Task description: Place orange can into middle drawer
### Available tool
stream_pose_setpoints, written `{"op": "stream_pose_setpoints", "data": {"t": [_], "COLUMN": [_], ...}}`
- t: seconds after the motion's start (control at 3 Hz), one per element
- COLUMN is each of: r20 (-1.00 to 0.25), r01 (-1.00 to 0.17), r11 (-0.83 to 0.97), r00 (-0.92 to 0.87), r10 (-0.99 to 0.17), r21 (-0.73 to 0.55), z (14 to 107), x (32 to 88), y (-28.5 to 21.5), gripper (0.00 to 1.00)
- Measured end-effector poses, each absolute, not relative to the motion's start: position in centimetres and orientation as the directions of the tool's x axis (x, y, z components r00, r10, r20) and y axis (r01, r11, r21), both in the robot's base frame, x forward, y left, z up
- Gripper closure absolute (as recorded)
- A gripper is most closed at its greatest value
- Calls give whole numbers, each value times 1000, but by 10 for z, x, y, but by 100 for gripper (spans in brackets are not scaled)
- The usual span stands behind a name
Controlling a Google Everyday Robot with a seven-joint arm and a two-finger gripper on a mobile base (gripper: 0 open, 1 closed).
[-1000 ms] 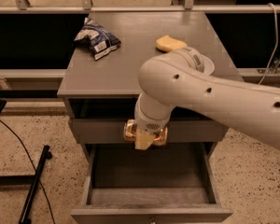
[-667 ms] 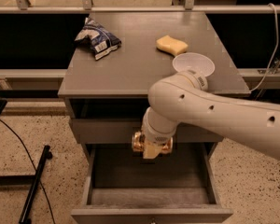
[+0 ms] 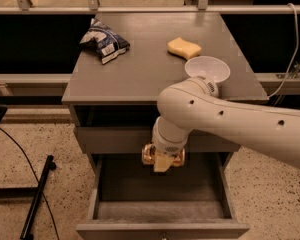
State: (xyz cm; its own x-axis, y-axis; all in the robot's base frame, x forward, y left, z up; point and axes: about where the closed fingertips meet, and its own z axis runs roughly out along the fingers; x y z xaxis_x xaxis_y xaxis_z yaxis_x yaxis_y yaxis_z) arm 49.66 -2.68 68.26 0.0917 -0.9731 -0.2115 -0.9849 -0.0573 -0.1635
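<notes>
Camera view: the end effector (image 3: 163, 162) hangs over the rear of the open middle drawer (image 3: 140, 191), clenched on the orange can (image 3: 148, 154), which it holds above the drawer floor. Beyond the end effector, the desk (image 3: 140, 74) carries a snack bag (image 3: 104, 40), a sponge (image 3: 184, 47) and a white bowl (image 3: 207, 69).

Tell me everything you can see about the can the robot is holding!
The can is small, shiny and orange-gold, like metal. It lies sideways in the gripper, which is shut on its middle, so only the ends show. It hangs above the open drawer, touching only the gripper.
</notes>
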Motion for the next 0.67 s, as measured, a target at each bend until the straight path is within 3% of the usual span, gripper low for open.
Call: {"op": "stream_pose_setpoints", "data": {"t": [0.67], "r20": [-253], "r01": [-985], "r11": [-125], "r00": [152], "r10": [-956], "r21": [-119], "z": [573], "x": [466], "y": [-85], "gripper": [100]}}
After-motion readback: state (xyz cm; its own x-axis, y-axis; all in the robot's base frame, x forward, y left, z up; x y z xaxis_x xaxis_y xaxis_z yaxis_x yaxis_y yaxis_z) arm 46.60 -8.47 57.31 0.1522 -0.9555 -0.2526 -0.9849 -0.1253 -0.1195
